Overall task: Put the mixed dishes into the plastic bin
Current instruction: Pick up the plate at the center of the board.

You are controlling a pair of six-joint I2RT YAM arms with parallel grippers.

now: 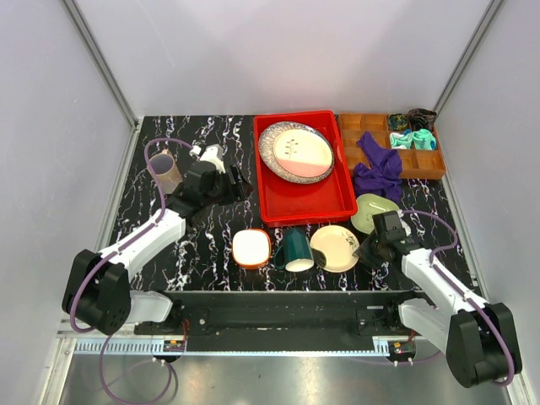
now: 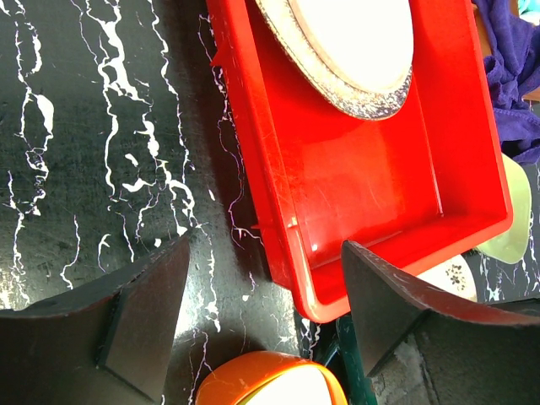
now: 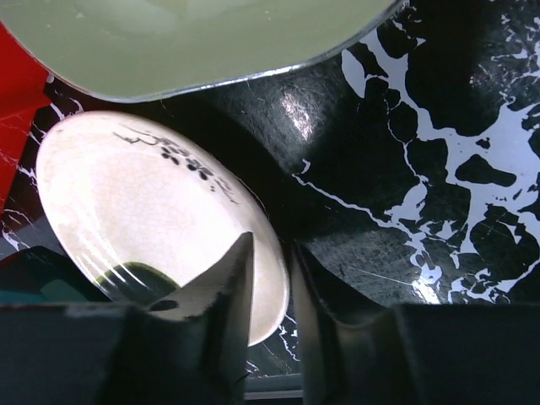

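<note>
Two plates [image 1: 295,150] lay in plastic bin [image 1: 304,204]; five dishes [image 1: 297,249] left on bench [image 1: 202,253]. Left jaws wide, empty; right jaws narrow astride pale yellow plate [image 3: 152,211] rim, grip uncertain.

Two arms share one build. The left arm [image 1: 148,236], at lower left, and the right arm [image 1: 434,278], at lower right, have white link shells between bulky, rounded black joints. A purple cable [image 1: 152,150] runs along the left arm, and a second cable [image 1: 451,232] runs along the right. Both are mounted on a black rail [image 1: 278,316] across the bottom. The left end effector [image 2: 261,295] has two matt black wedge-shaped fingers [image 2: 143,312], scuffed pale at the edges. The right end effector [image 3: 270,287] has matching black fingers [image 3: 224,295].
</note>
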